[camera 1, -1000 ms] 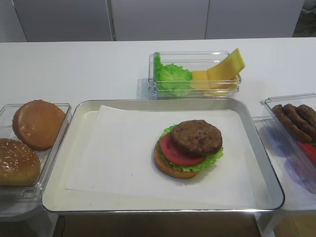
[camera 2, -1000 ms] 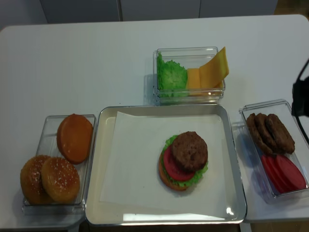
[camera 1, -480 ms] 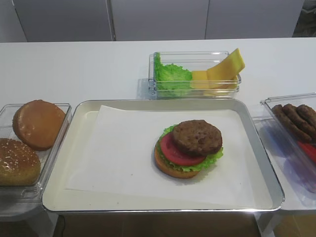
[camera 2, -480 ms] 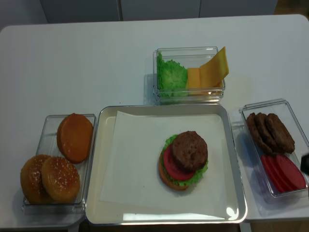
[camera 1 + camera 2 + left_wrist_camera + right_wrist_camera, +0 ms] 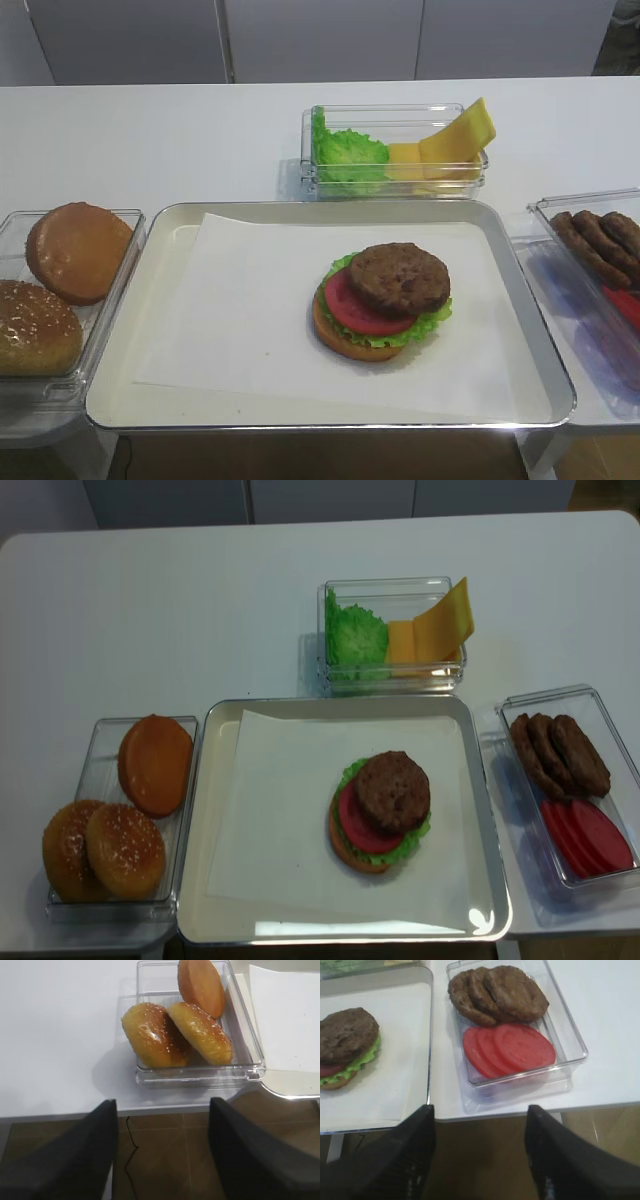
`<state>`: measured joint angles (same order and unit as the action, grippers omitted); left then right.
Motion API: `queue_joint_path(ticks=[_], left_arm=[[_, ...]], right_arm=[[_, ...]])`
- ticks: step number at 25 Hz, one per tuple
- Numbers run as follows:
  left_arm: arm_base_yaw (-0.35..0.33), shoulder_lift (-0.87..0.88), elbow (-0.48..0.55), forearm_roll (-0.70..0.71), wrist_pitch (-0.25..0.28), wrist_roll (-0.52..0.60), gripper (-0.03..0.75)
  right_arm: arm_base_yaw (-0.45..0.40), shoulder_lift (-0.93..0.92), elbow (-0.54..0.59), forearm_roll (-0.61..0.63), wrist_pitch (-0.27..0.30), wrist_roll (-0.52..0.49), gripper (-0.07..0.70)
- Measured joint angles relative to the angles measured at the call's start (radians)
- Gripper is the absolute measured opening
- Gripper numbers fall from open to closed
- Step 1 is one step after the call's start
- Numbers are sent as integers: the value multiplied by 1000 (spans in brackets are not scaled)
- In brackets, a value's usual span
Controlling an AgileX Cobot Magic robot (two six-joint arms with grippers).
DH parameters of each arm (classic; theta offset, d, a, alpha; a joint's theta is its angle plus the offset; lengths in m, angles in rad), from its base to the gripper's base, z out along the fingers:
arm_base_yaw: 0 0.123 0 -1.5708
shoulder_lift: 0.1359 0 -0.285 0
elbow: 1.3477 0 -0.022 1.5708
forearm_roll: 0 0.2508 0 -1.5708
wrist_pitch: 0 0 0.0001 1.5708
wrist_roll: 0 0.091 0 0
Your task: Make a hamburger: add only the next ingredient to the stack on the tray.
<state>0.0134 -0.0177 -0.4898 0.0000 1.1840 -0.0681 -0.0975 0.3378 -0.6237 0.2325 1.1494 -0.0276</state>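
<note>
- The right tool [image 5: 479, 1147] has withdrawn: a second ago it showed dark at the right edge of the overhead view, and now it is gone from both high views. It hangs off the front edge of the surface [image 5: 200, 610], fingers spread wide and holding nothing.
- The left tool [image 5: 162, 1145] hangs likewise off the front edge, fingers apart and empty, before the box of buns [image 5: 192, 1030].
- The meat patty [image 5: 399, 278] lies on top of the stack [image 5: 375, 320], shifted toward the far right so the tomato slice [image 5: 352, 305] shows.
- The stack sits right of centre on the tray [image 5: 330, 418].
- Judged from this, the patty step looks done.
</note>
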Motion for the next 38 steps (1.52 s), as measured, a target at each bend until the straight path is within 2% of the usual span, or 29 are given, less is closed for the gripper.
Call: queue_joint_path(ticks=[8, 13, 18, 20, 23, 25, 38], left_arm=[[0, 0, 0, 0, 0, 0, 427], [0, 0, 0, 0, 0, 0, 427], [0, 0, 0, 0, 0, 0, 427], [0, 0, 0, 0, 0, 0, 427], [0, 0, 0, 0, 0, 0, 427], [0, 0, 0, 0, 0, 0, 427], [0, 0, 0, 0, 0, 0, 427]], right_arm=[[0, -226, 0, 0, 116, -17, 443], [0, -336, 16, 0, 129, -74, 443], [0, -358, 66, -37, 133, -91, 442], [0, -358, 93, -51, 112, -93, 442], [0, -358, 118, -76, 37, -93, 442], [0, -358, 134, -97, 8, -87, 442], [0, -358, 140, -121, -9, -50, 442]])
